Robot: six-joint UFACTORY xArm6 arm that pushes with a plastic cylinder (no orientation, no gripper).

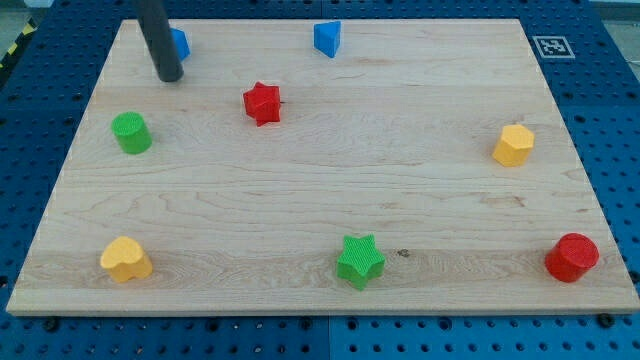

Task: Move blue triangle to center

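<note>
Approach step: my tip [170,77], a bare rod holding nothing, stands well to the view's left of the blue plastic triangle [327,38] at the wooden board's [420,200] top edge; next, I judge, pass behind it and push boardward-centre.

Bright even overhead light, soft short shadows under blocks, sharp focus, no glare, slight perspective skew

The small blue plastic triangle block [327,38] lies flat on the light wooden worktop [320,200], at the far edge, just right of the middle, well apart from the centre.
</note>
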